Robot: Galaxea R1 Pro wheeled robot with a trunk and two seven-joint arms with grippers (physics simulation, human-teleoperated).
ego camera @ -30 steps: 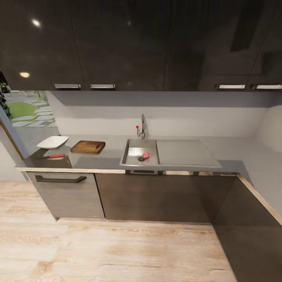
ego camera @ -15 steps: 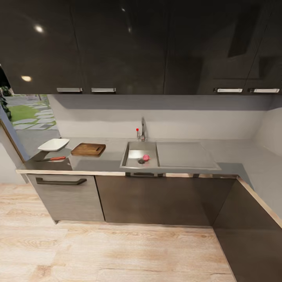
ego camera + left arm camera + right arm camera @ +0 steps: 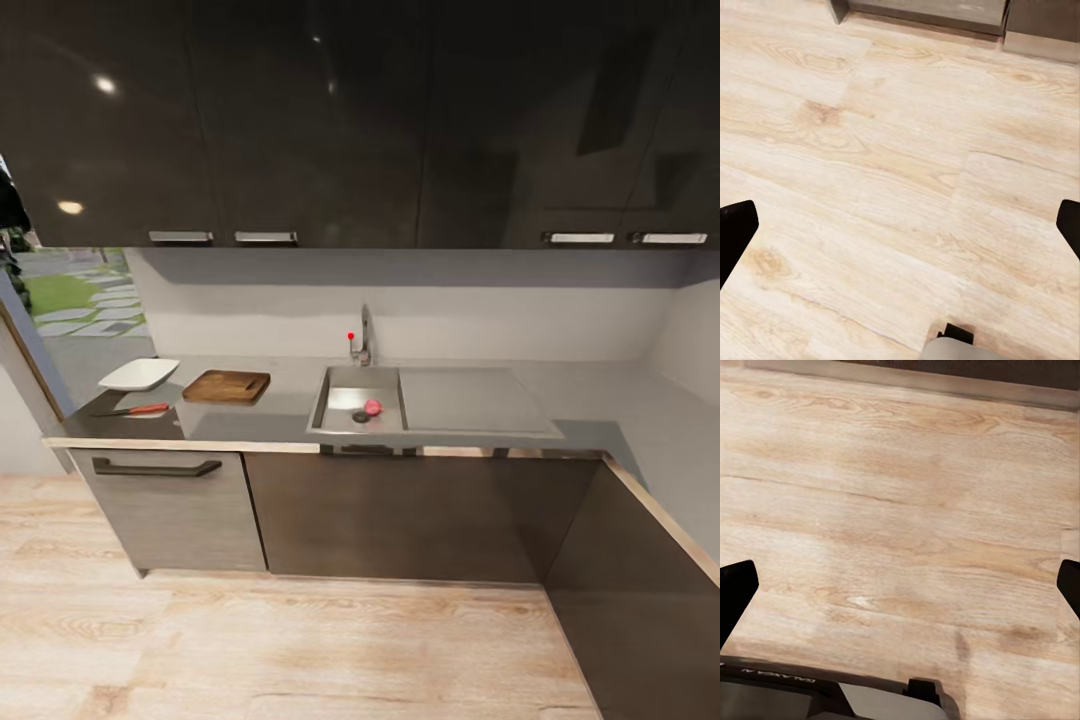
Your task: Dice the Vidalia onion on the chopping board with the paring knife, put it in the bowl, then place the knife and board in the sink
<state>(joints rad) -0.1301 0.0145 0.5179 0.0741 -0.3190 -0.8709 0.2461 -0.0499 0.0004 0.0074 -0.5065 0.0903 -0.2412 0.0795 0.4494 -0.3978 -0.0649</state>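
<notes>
Onion point(image 3: 372, 407), pinkish, lies in the sink point(image 3: 335, 415) basin just beside the round drain. On the grey surface point(image 3: 290, 400), left of the sink: chopping board point(image 3: 227, 386), then white bowl point(image 3: 139, 374), paring knife point(image 3: 134, 410) nearer the front edge. Left tool point(image 3: 900, 229) and right tool point(image 3: 900, 589) both spread wide, holding nothing, above the wood floor point(image 3: 870, 150).

1. Camera: moved since the earlier pictures; the whole head view has shifted.
2. Wall cabinets point(image 3: 360, 120): lower edge now sits lower in view.
3. Counter point(image 3: 280, 410), sink point(image 3: 345, 425): slightly smaller, marginally lower.
</notes>
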